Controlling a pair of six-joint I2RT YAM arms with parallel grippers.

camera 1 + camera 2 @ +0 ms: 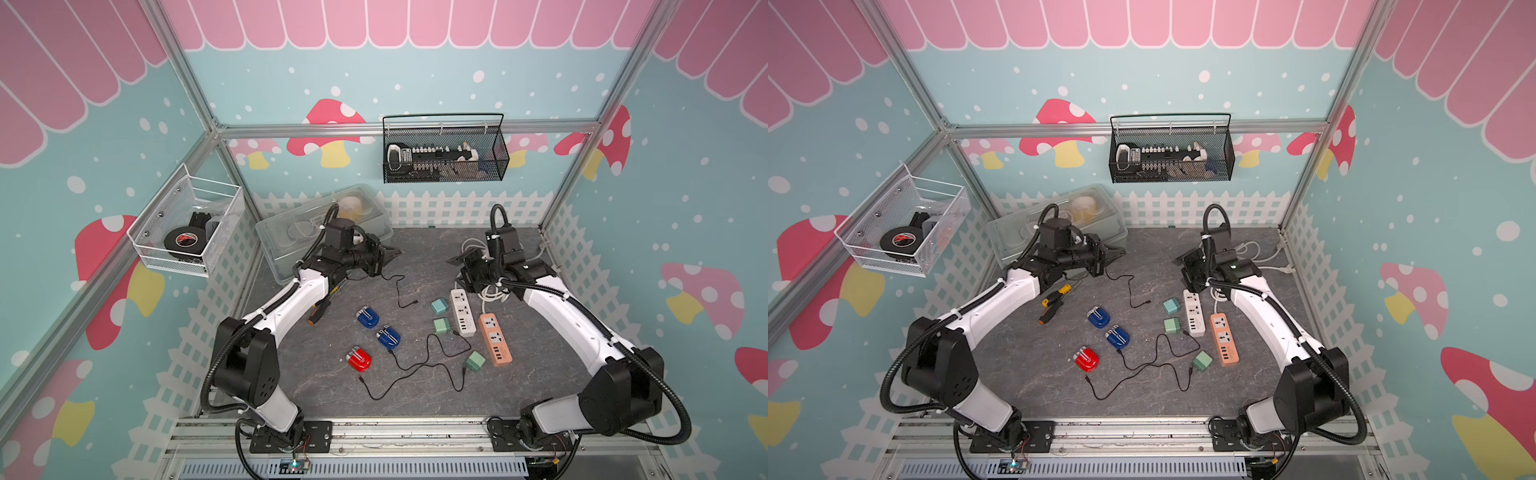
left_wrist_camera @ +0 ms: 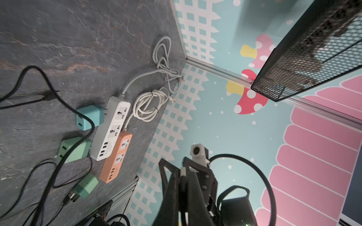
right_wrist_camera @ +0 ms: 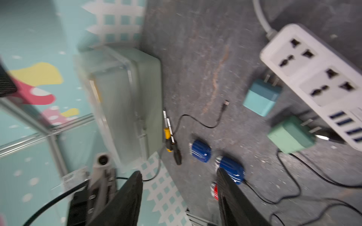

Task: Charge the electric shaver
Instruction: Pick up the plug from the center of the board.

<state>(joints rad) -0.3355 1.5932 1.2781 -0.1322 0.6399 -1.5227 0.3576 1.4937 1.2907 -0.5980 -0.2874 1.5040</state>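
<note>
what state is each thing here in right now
left gripper, shut on black cable
right gripper, open, empty
red shaver, not plugged in
white power strip, outlets empty
orange power strip, outlets empty, cord coiled
teal adapter, lying loose, unplugged

Both arms reach from the near edge toward the far side, elbows out, wrists turned inward. The left gripper [image 1: 392, 252] points right, jaws closed on a cable [image 1: 399, 299] end. The right gripper [image 1: 454, 261] points left, jaws apart.
</note>
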